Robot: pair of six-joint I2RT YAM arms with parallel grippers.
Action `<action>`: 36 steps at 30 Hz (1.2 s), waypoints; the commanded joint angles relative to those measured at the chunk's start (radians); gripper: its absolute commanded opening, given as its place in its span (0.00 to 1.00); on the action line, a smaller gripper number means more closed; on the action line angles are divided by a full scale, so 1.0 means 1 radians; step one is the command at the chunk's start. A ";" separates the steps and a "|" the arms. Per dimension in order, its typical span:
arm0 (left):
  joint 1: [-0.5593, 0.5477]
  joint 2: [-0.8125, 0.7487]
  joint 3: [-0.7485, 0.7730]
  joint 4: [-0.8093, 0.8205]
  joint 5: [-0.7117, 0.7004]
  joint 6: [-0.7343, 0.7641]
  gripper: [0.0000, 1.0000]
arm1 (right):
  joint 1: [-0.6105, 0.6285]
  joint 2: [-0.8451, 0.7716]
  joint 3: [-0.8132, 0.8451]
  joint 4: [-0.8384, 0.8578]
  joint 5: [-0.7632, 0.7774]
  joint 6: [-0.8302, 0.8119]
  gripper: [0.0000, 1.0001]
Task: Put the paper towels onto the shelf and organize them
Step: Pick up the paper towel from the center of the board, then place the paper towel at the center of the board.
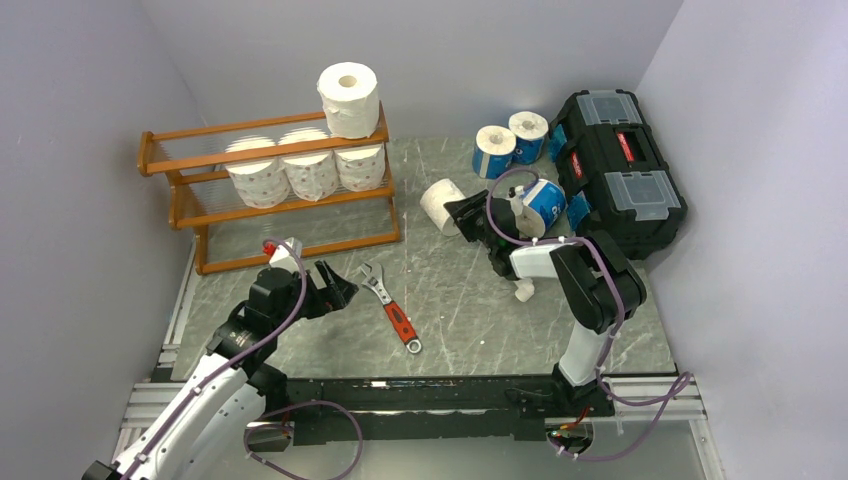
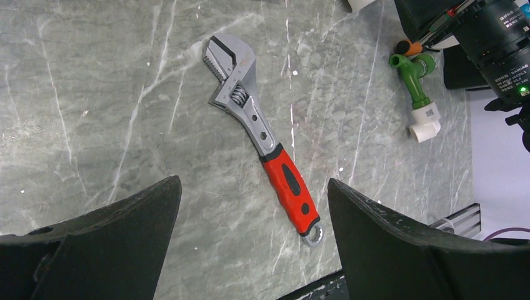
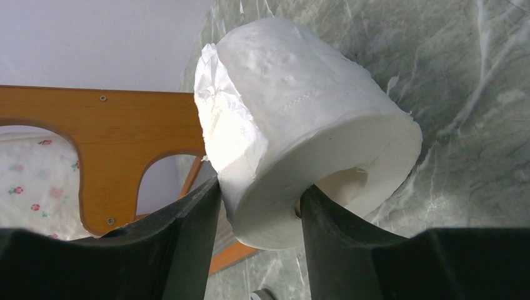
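A plain white paper towel roll lies on its side near the table's middle. My right gripper is closing on its wall, one finger inside the hollow core and the other against the outside. The orange-brown shelf stands at the back left. One white roll stands on its top tier and three printed rolls sit on the middle tier. Three blue-wrapped rolls lie near the toolbox. My left gripper hangs open and empty over the table.
A red-handled adjustable wrench lies in front of the left gripper. A black toolbox stands at the back right. A green and white pipe fitting lies by the right arm's elbow.
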 commanded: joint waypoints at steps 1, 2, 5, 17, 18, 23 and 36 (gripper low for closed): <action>-0.003 0.011 0.015 0.027 -0.004 -0.008 0.92 | -0.006 0.001 -0.022 0.111 -0.005 0.004 0.50; -0.002 0.013 0.015 0.026 -0.004 -0.009 0.92 | -0.006 0.002 -0.027 0.118 -0.005 0.004 0.49; -0.003 0.016 0.016 0.027 -0.002 -0.009 0.92 | -0.006 -0.001 -0.044 0.142 -0.005 0.004 0.46; -0.004 0.019 0.013 0.023 0.001 -0.021 0.92 | -0.009 -0.058 -0.089 0.187 -0.033 -0.041 0.38; -0.003 0.018 0.013 0.023 0.002 -0.021 0.92 | -0.009 -0.080 -0.081 0.147 -0.036 -0.063 0.38; -0.003 0.019 0.005 0.034 0.007 -0.026 0.92 | -0.007 -0.217 -0.008 -0.130 -0.028 -0.217 0.37; -0.002 0.125 0.004 0.102 0.074 -0.032 0.92 | 0.190 -0.524 0.173 -0.782 0.163 -0.674 0.36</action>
